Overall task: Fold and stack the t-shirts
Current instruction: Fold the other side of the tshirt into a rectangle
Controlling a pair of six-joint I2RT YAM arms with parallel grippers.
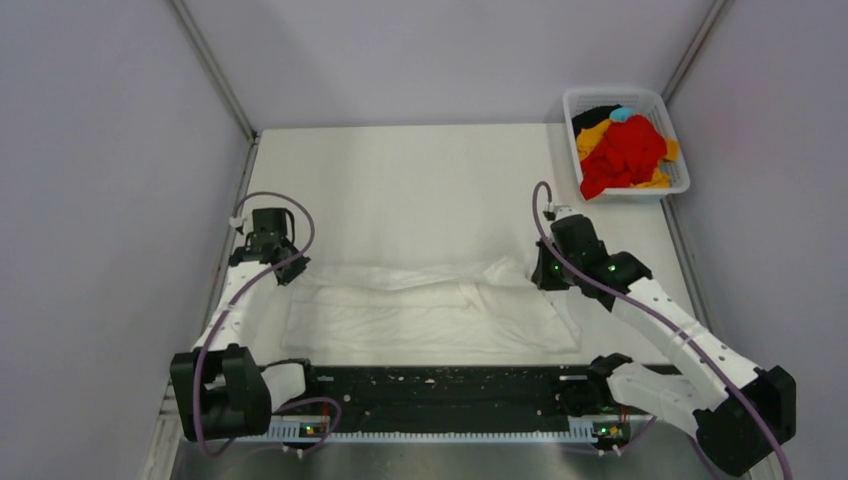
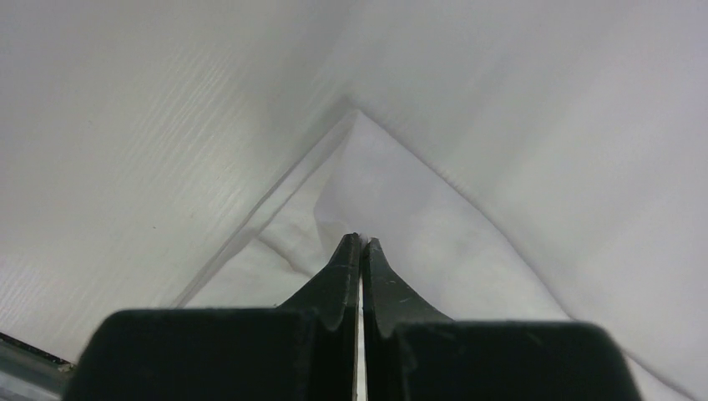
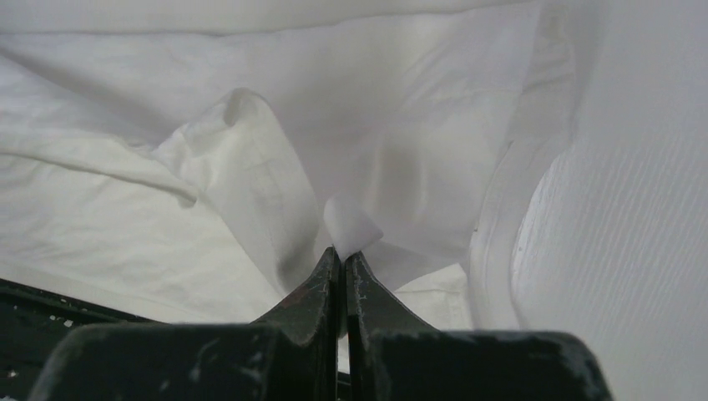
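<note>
A large plain white t-shirt point(image 1: 420, 305) lies spread across the near middle of the white table. My left gripper point(image 1: 290, 272) is shut on its left edge, and the cloth point(image 2: 392, 192) rises in a peak from the jaws point(image 2: 360, 241). My right gripper point(image 1: 540, 272) is shut on the shirt's right edge. A fold of the white cloth point(image 3: 250, 167) is pinched at the jaw tips point(image 3: 342, 252). Red point(image 1: 625, 155), yellow-orange point(image 1: 592, 135), black point(image 1: 592, 115) and light blue point(image 1: 622, 113) shirts lie bunched in the basket at the far right.
The white mesh basket point(image 1: 672, 115) stands at the table's far right corner. A black rail point(image 1: 440, 395) runs along the near edge between the arm bases. Grey walls close in on the left, the back and the right.
</note>
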